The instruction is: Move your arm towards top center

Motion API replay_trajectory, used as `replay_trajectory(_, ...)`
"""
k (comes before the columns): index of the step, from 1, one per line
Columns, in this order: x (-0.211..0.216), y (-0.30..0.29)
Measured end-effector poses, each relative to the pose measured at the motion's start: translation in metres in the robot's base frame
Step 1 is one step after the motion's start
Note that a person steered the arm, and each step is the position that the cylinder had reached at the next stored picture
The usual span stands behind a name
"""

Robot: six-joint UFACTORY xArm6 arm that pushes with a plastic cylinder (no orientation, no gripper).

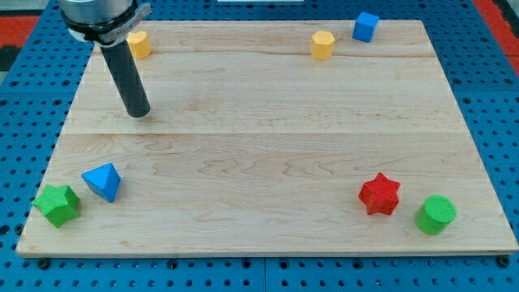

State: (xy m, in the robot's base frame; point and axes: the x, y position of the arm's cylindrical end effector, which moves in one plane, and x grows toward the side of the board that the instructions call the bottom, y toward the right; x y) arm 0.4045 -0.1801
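My tip [139, 113] rests on the wooden board [268, 154] in its upper left part. A yellow block [139, 44] sits just above the rod, near the board's top left edge, partly hidden by the arm. A yellow hexagonal block [322, 45] and a blue cube [365, 27] stand at the top, right of centre, far to the right of my tip. A blue pyramid-like block [103, 181] and a green star block [56, 204] lie at the bottom left. A red star block [379, 194] and a green cylinder [435, 214] lie at the bottom right.
The board lies on a blue perforated table [495, 97]. The arm's grey body [101, 16] hangs over the board's top left corner.
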Motion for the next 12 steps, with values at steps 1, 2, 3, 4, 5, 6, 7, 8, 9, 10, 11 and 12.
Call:
replay_trajectory(1, 0.000, 0.000)
replay_trajectory(2, 0.000, 0.000)
replay_trajectory(3, 0.001, 0.000)
replay_trajectory(4, 0.005, 0.000)
replay_trajectory(5, 0.008, 0.000)
replay_trajectory(6, 0.008, 0.001)
replay_trajectory(7, 0.008, 0.002)
replay_trajectory(8, 0.008, 0.002)
replay_trajectory(9, 0.008, 0.002)
replay_trajectory(10, 0.008, 0.007)
replay_trajectory(11, 0.008, 0.017)
replay_trajectory(12, 0.008, 0.021)
